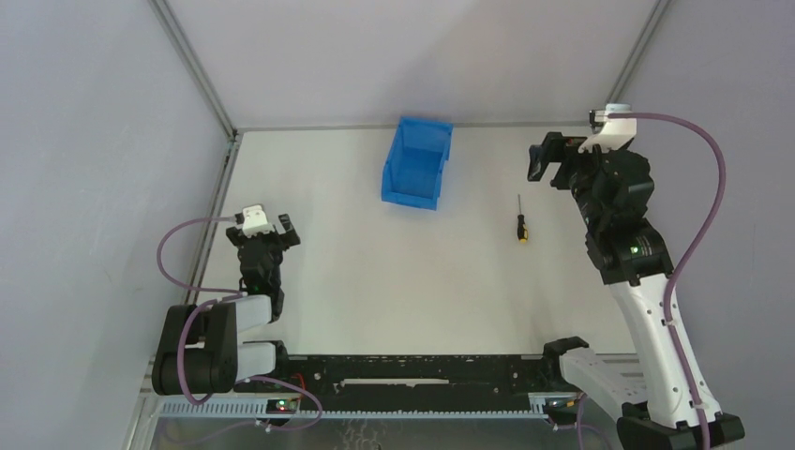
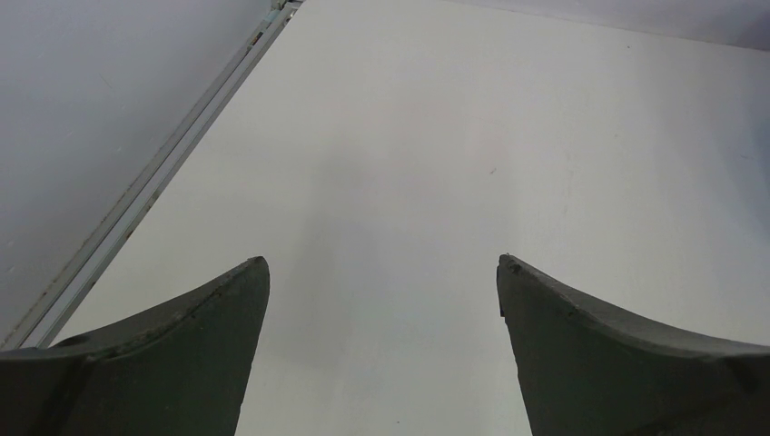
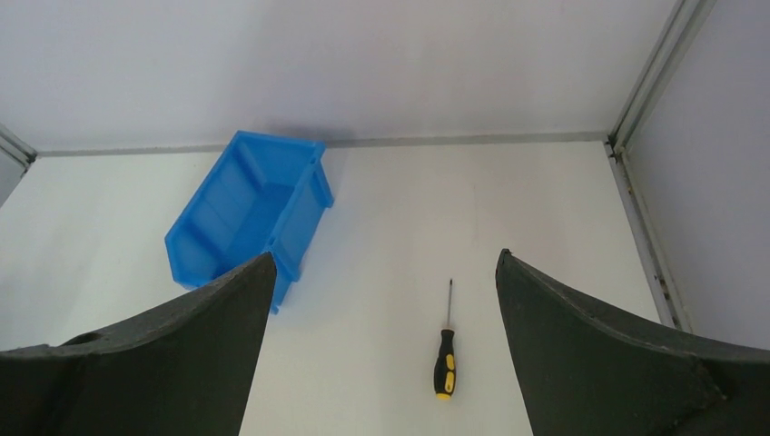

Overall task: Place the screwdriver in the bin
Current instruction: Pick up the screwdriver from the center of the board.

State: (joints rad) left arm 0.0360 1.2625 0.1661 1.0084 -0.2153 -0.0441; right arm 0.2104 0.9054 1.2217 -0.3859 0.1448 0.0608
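The tiny screwdriver (image 1: 518, 221) with its black-and-yellow handle lies flat on the white table (image 1: 375, 291), well apart from the bright blue plastic bin (image 1: 417, 164). The left gripper (image 2: 382, 272) and right gripper (image 3: 382, 263) both gape wide, holding nothing.

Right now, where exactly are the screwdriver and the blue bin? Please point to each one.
screwdriver (image 3: 444, 361): right wrist view, on the black-and-yellow handle.
bin (image 1: 425, 131): top external view, on the inside of its far wall.
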